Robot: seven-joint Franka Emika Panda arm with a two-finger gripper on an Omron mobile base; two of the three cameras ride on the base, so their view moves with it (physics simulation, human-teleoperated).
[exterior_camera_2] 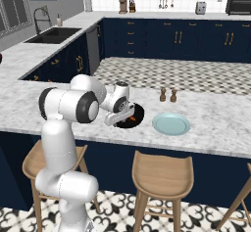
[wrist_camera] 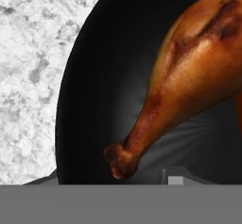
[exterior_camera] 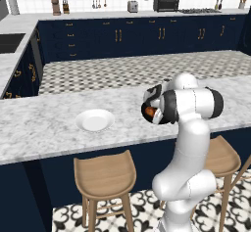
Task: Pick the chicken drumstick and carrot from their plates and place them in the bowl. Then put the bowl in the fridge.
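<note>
Two plates, white (exterior_camera: pixel 94 121) and blue (exterior_camera_2: pixel 170 124), on marble counter (exterior_camera: pixel 39 128); navy cabinets (exterior_camera: pixel 147 37) behind.

Home kitchen: navy cabinets (exterior_camera: pixel 122 35) with brass handles, sink (exterior_camera_2: pixel 54 34), toaster oven (exterior_camera: pixel 165 3), marble island desk (exterior_camera: pixel 39 128), wooden stools (exterior_camera_2: pixel 162 177).

No text, label, brand, number or sign can be read anywhere in these views.
</note>
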